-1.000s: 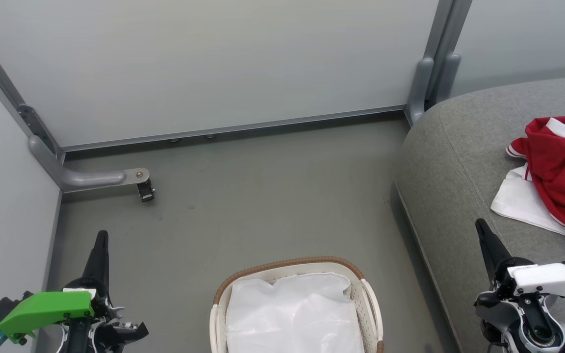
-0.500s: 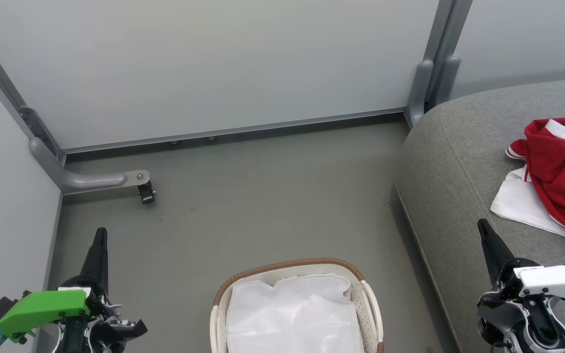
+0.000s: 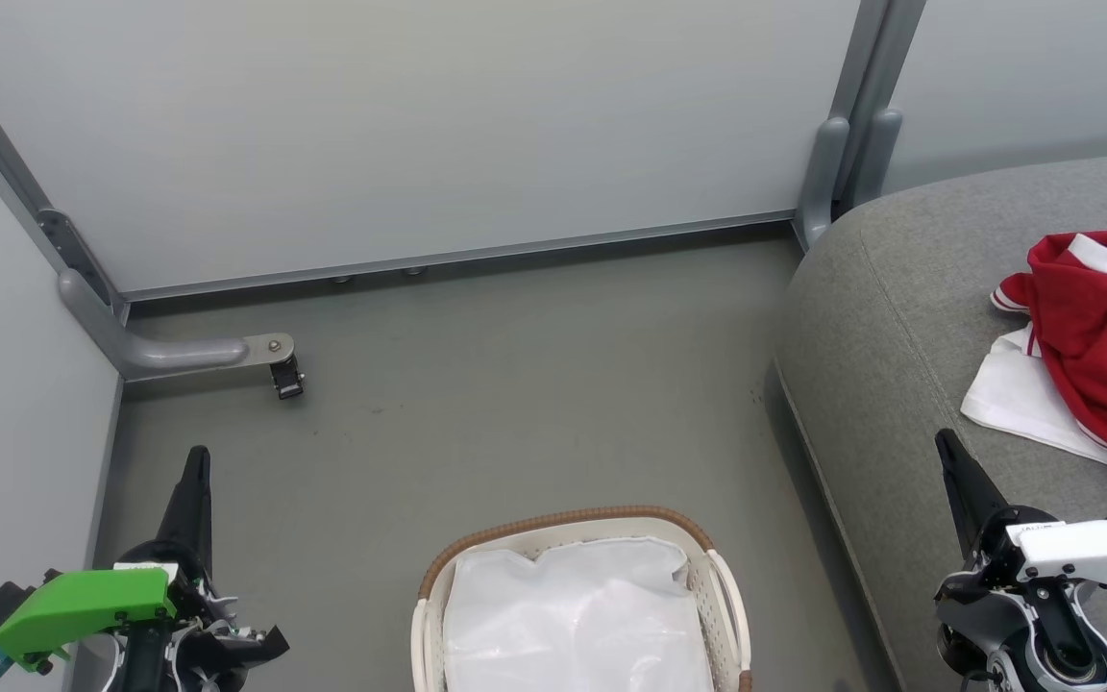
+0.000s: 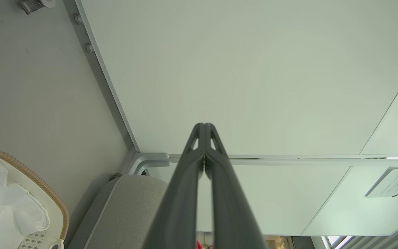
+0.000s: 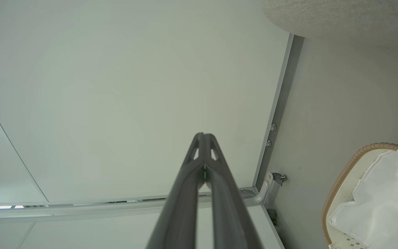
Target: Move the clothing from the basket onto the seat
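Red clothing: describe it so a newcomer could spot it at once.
Find the large grey fabric-upholstered sofa seat on the head view's right side. On its top, by the picture's right edge, lies crumpled bright red sports clothing with white trim, overlapping flat white fabric. Its red sets it apart from the white-lined oval plastic basket on the grey floor.

The oval white perforated plastic basket point(image 3: 568, 520) with a brown woven rim stands on the smooth grey floor point(image 3: 515, 384), left of the large grey fabric seat point(image 3: 880, 317), on which the red white-trimmed clothing point(image 3: 1092, 336) lies.
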